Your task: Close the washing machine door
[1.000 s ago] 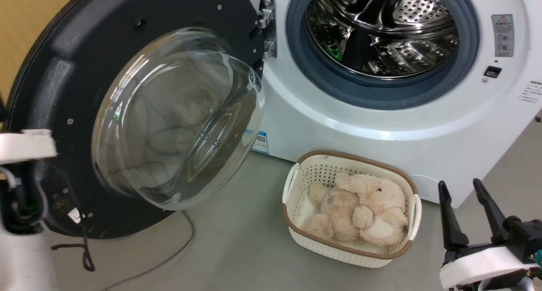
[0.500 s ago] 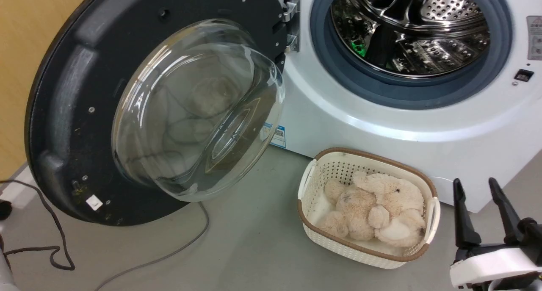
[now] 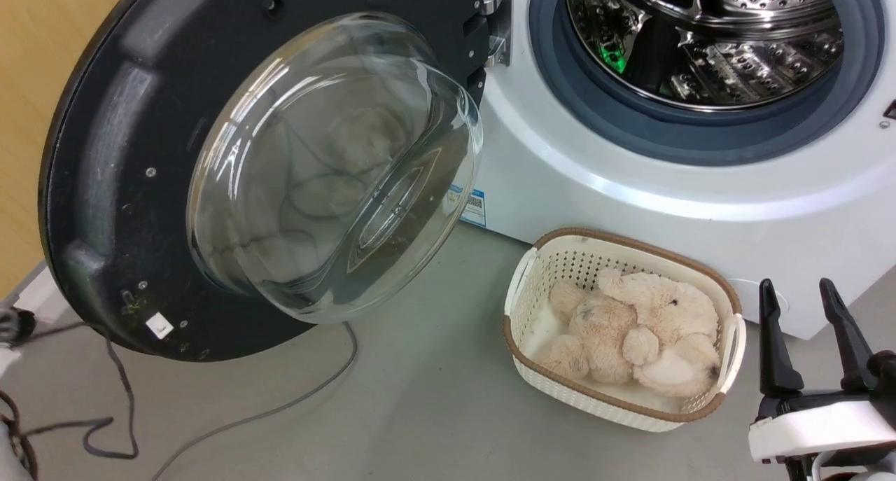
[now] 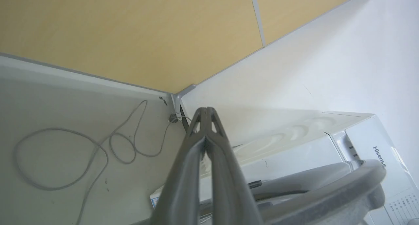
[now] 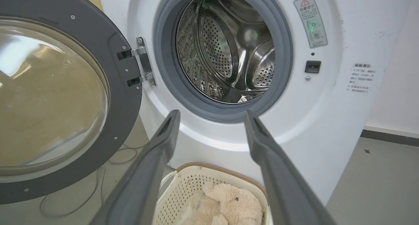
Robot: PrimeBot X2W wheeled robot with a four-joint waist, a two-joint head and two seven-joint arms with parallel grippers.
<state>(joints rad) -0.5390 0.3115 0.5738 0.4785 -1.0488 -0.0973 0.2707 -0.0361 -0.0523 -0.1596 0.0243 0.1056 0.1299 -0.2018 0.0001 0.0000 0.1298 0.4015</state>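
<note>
Grey floor (image 3: 448, 425) under washing machine (image 3: 630, 208), cream basket (image 3: 595, 402) and loose grey cable (image 3: 355, 348)

Ochre-yellow flat wall panel (image 4: 131, 31): beyond and left of the left gripper (image 4: 206, 112); plain white wall (image 4: 327, 61) to its right, meeting at a corner. Smooth grey floor (image 4: 49, 103): lower left, edged by pale grey skirting strip (image 4: 81, 75), bearing thin grey looped cable (image 4: 60, 130).

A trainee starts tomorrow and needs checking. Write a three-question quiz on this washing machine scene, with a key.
1. True or false: the round black-rimmed washing machine door with its clear glass bowl is shut against the big white front-loading washing machine.
2. What lies in the cream perforated plastic basket? A) a beige plush toy B) folded towels C) nothing
3. Fill in: the right end effector is open; the left end effector is ___.
Key: 1 false; 2 A; 3 shut.
</note>
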